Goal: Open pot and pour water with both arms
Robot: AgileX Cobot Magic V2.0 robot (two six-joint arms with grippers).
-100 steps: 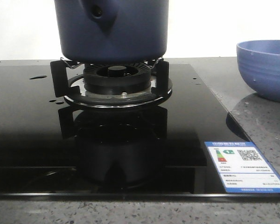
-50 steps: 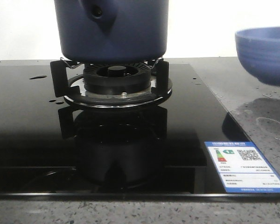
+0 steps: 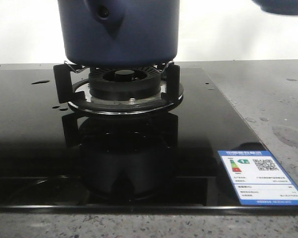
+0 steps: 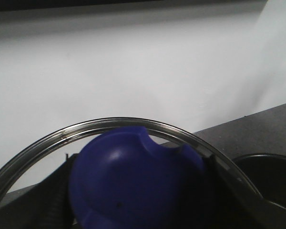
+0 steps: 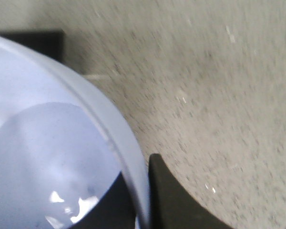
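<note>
The dark navy pot [image 3: 120, 29] stands on the burner grate [image 3: 64, 82], its handle stub with the round hole facing me and its top cut off by the front view. My left gripper [image 4: 136, 200] is shut on the blue knob [image 4: 133, 171] of a glass lid [image 4: 109, 125], held in the air in front of a white wall. My right gripper [image 5: 142, 200] is shut on the rim of a light blue bowl [image 5: 38, 143], one finger inside and one outside. Water glints [image 5: 71, 210] inside the bowl. Only the bowl's underside [image 3: 283, 5] shows in the front view.
A black glass hob [image 3: 30, 148] with a blue energy label [image 3: 260, 176] fills the foreground. Drops and a wet ring [image 3: 288, 134] lie on the grey speckled counter [image 3: 268, 94] to the right. A dark round rim [image 4: 271, 164] shows beside the lid.
The blue bowl has risen from the counter at the right to the top edge of the front view, leaving a wet ring and drops behind. The pot has not moved.
</note>
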